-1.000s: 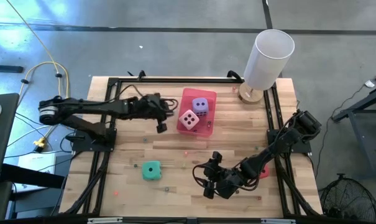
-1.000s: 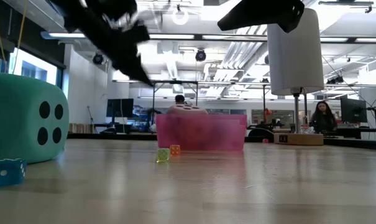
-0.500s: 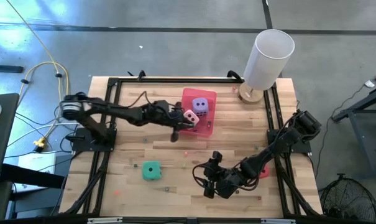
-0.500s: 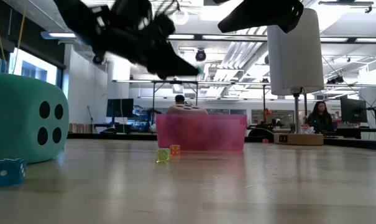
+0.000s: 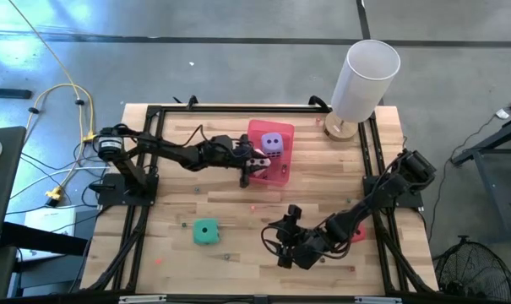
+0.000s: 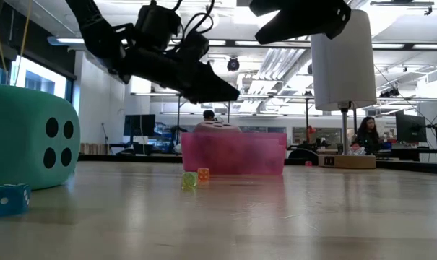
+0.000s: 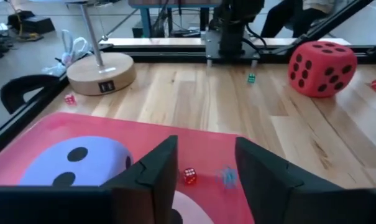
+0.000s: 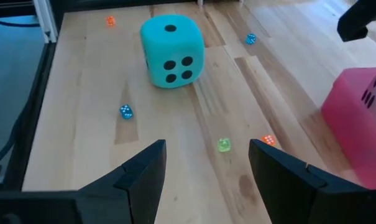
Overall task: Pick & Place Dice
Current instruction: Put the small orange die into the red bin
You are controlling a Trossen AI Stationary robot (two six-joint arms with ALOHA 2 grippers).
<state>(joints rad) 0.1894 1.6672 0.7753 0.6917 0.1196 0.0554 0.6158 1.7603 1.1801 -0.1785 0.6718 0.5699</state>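
The dice look soft and light; the pink die [image 5: 260, 155], at 8 o'clock in the tray [image 5: 282, 173], suits a side-face pinch; left gripper [image 5: 253, 165] released over it, right gripper [image 5: 282, 245] parted, empty

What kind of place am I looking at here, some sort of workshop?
Probably a robotics lab in an open office hall: two dark robot arms work at a wooden table, desks with monitors stand behind, and a person sits there.
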